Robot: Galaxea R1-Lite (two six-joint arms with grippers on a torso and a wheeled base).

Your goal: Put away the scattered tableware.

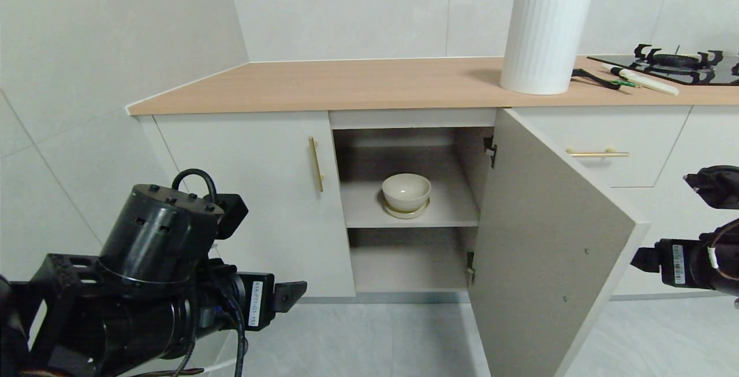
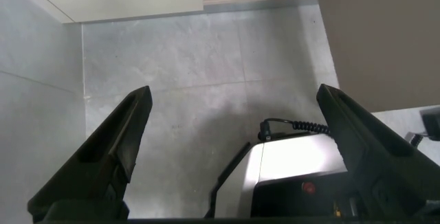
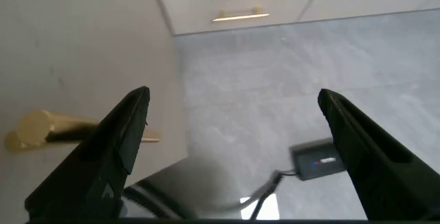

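Observation:
A cream bowl [image 1: 406, 190] sits on a small plate [image 1: 398, 212] on the middle shelf [image 1: 444, 209] of the open cabinet. On the counter lie a black-handled utensil [image 1: 594, 78] and a white knife [image 1: 644, 81] beside a green item. My left gripper [image 1: 290, 294] hangs low, left of the cabinet; in the left wrist view it [image 2: 234, 97] is open over bare floor. My right gripper [image 1: 639, 258] is just right of the open door's edge; in the right wrist view it [image 3: 234, 95] is open and holds nothing, with the door's gold handle [image 3: 41, 129] close by.
The cabinet door [image 1: 548, 232] swings out toward me on the right. A tall white ribbed container [image 1: 544, 39] stands on the wooden counter [image 1: 346, 85], with a gas hob [image 1: 678, 60] at the far right. A drawer with a gold handle [image 1: 597, 153] lies behind the door.

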